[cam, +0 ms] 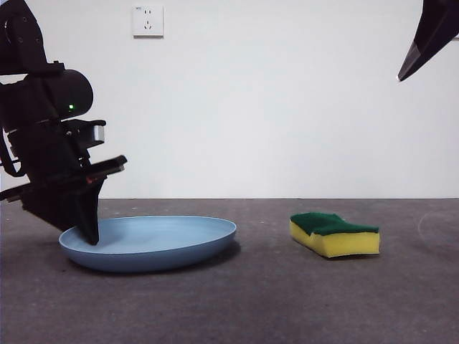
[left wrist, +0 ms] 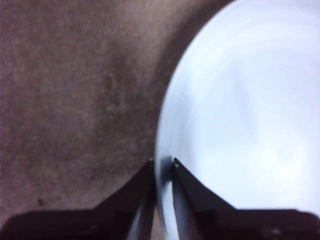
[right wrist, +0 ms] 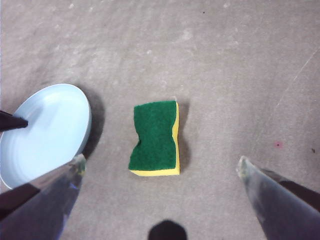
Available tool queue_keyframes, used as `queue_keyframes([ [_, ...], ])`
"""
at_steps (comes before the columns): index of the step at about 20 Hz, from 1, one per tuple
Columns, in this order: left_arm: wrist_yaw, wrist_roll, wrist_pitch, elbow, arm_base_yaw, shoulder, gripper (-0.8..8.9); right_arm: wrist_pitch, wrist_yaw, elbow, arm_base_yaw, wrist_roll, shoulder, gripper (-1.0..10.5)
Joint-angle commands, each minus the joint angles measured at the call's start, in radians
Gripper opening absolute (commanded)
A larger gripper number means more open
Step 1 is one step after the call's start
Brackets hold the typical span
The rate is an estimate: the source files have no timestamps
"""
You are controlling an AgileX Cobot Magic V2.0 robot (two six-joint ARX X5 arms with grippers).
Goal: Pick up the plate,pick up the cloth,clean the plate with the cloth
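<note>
Left wrist view: left gripper (left wrist: 163, 162) pinches plate (left wrist: 240, 115) rim; right gripper (right wrist: 160, 167) spread

A dark grey table (cam: 287, 301) with a slightly rough, mottled surface is filling the lower part of the front view. Behind it, a plain white wall (cam: 287, 107) is rising to the top of the frame. A white electrical socket (cam: 148, 21) is sitting high on that wall, toward the left side. In the right wrist view, the table surface is showing a faint pale scratch line (right wrist: 300, 75) and a tiny reddish speck (right wrist: 278, 144).
</note>
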Motion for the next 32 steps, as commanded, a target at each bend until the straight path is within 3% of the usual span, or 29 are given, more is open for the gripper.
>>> queue_keyframes([
  [1, -0.011, 0.01, -0.005, -0.008, -0.005, 0.018, -0.12, 0.005, -0.001, 0.004, -0.001, 0.003, 0.001, 6.0],
  [7, 0.0, 0.013, -0.035, -0.007, -0.005, -0.039, -0.12, 0.003, -0.008, 0.023, 0.02, 0.002, 0.002, 6.0],
  [11, 0.049, 0.013, -0.05, -0.003, -0.005, -0.182, -0.12, -0.097, -0.003, 0.148, 0.067, -0.026, 0.066, 6.0],
  [14, 0.049, 0.013, -0.072, -0.003, -0.01, -0.298, -0.12, -0.202, 0.004, 0.282, 0.119, -0.087, 0.181, 6.0],
  [23, 0.049, 0.025, -0.156, -0.003, -0.042, -0.494, -0.12, -0.227, 0.24, 0.494, 0.295, -0.15, 0.572, 6.0],
  [32, 0.045, 0.053, -0.195, -0.003, -0.096, -0.497, -0.12, -0.149, 0.244, 0.494, 0.313, -0.17, 0.869, 6.0],
])
